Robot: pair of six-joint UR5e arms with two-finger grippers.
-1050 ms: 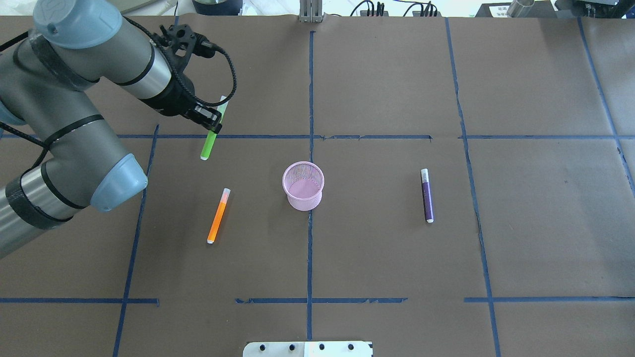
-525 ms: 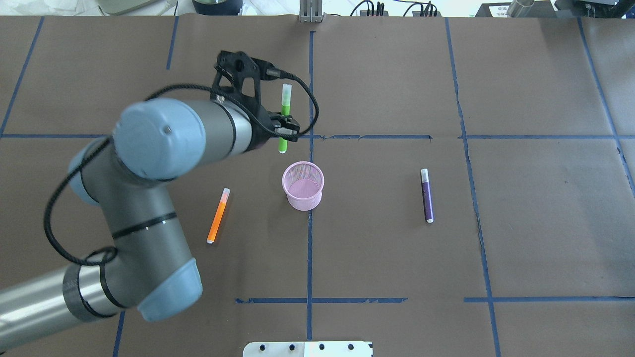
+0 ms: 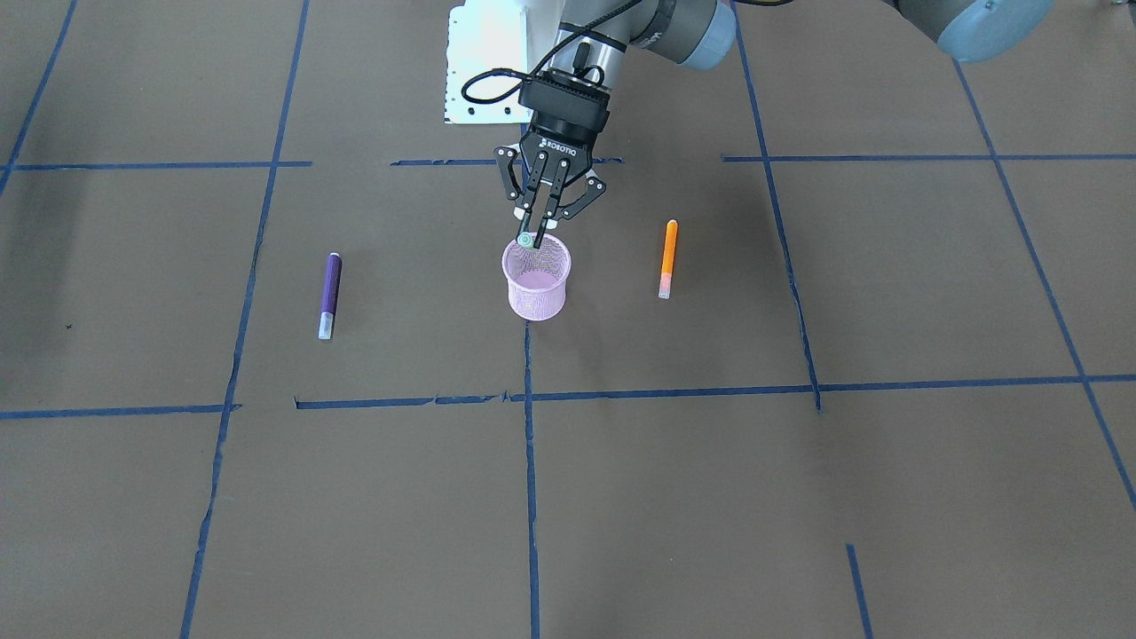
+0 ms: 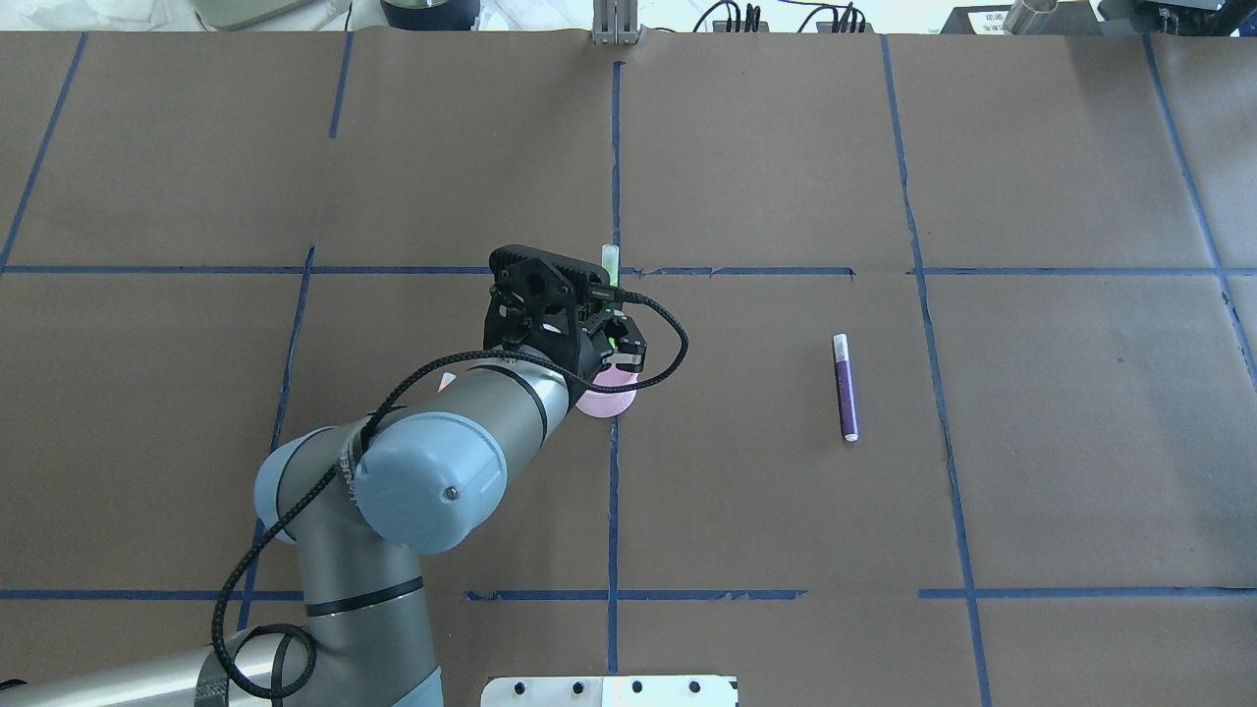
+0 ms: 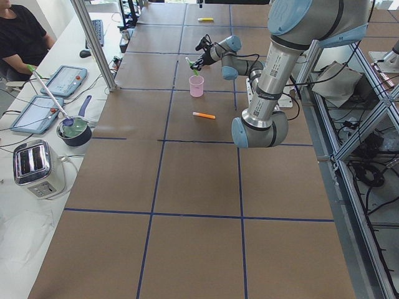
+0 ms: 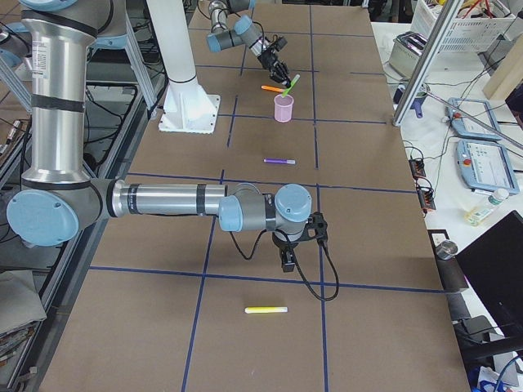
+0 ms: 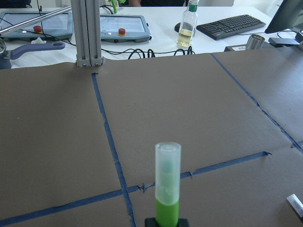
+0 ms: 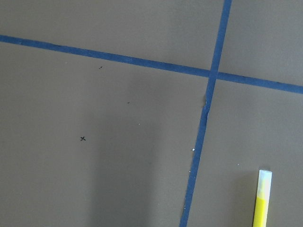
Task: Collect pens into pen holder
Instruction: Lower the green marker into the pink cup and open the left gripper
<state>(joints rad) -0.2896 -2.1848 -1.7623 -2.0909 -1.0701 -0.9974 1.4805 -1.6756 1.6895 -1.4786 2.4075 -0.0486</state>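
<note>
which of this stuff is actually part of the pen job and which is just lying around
Part of the job: green pen, held in the left gripper over the pen holder; orange pen; purple pen.

Just lying about: toaster; keyboard; bottle; yellow pen, far from the others, though as a pen it may count too.

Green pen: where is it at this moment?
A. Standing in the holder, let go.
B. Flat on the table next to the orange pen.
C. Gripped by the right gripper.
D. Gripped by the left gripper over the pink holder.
D: the left gripper is shut on the green pen and holds it tilted over the mouth of the holder.
</note>
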